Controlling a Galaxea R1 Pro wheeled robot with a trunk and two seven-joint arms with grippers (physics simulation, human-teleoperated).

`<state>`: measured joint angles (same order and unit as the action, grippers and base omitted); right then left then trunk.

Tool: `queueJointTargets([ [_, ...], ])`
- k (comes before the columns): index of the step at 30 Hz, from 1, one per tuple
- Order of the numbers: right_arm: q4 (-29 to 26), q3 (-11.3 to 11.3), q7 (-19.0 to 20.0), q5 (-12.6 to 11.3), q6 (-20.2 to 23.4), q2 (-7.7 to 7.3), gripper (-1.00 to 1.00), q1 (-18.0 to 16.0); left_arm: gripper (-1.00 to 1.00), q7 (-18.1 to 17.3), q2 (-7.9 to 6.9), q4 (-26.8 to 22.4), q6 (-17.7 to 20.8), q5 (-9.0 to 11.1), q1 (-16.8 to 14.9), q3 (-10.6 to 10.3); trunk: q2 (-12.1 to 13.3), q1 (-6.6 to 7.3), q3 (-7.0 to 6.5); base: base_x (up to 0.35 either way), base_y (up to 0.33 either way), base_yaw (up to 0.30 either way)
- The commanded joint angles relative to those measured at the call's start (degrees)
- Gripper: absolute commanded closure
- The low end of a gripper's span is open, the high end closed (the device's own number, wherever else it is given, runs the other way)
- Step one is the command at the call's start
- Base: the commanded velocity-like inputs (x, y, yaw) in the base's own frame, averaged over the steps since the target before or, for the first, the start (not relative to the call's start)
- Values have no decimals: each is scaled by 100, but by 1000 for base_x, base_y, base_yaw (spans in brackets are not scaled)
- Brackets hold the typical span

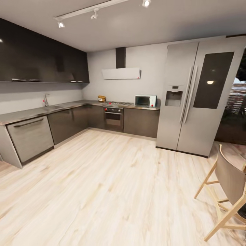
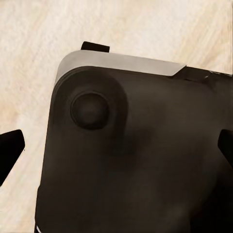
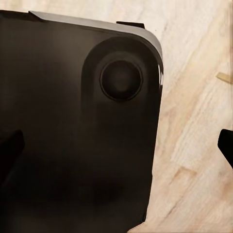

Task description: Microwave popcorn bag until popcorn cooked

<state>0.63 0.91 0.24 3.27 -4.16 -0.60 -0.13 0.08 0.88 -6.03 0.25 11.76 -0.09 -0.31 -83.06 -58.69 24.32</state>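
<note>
Nothing of the task looks done yet, judging from how things lie: the robot stands well back on the wooden floor [image 1: 112, 191], across the kitchen from the work. On the far countertop [image 1: 73, 104], a small brown shape that is probably the popcorn bag [image 1: 101, 98] sits just beside the gas hob [image 1: 118, 103], though it is too small to make out a label or the kernels. The microwave [image 1: 145, 100] stands on the same run of counter at the other side of the hob, near the big silver fridge [image 1: 194, 95], with its dark door closed. What is left is the whole job: drive over, pick up the bag, open the door, put the bag in, shut it and start the heat.

The head view gives the room and both task things. The wrist views look down instead at the robot's dark base [image 2: 136, 160] over the floor. In each, dark fingertips sit at opposite edges of the picture, so the left gripper [image 2: 116, 153] and the right gripper [image 3: 116, 148] both look spread wide with nothing between them.
</note>
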Motion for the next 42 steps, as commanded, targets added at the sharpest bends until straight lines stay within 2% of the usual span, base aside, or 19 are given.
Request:
queueJointTargets([
  [1,7,6,3,34,-24,-1,-100,-4,-100,1,0,-4,2,45,0,-5,-2,-3,2,322,0,-244],
  [14,7,49,3,106,-33,-4,-100,-4,-100,1,0,-4,9,46,0,-29,-2,-3,-6,322,0,-55],
  [42,7,23,-1,35,-32,-19,-100,-4,-100,-8,-7,-7,31,28,0,-13,-2,-3,-6,328,0,0],
])
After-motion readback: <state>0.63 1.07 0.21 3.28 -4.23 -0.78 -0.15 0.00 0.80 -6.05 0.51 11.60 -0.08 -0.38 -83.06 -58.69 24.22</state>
